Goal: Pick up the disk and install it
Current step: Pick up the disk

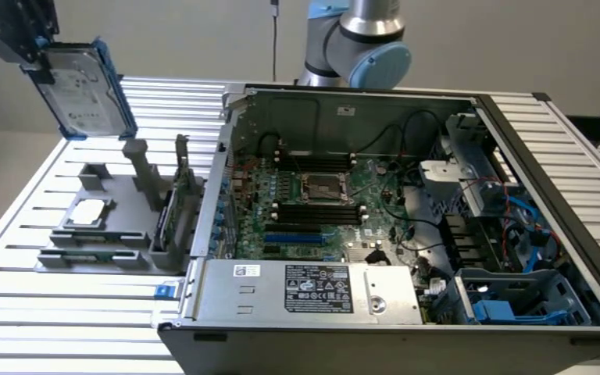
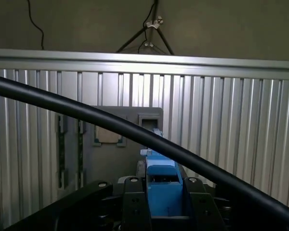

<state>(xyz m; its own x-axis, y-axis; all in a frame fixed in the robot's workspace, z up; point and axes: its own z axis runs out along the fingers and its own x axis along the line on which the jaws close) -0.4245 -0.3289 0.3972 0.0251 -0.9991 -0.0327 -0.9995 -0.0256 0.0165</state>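
Holding the disk aloft, the hand appears at the upper part of the exterior view's left. Its jaws stand partly closed and are clamped on the blue carrier that frames the drive. The disk hangs tilted, label face outward, clear of the worktop and above the grey fixture.

Progress, as I judge it from my station: the pick-up is complete and the installation is not yet begun. The disk is well apart from the open computer case, and nothing of it is inside the chassis. A small silver chip and a thin upright card rest in the fixture, untouched.

In the wrist view the carrier's blue edge sits between the two black fingers, with the fixture below.

Limits of view: a black cable crosses the wrist view and covers part of the carrier. The upper part of the hand is cut off by the exterior view's edge. The blue cage in the case's near corner is possibly the drive bay, but I cannot confirm this.
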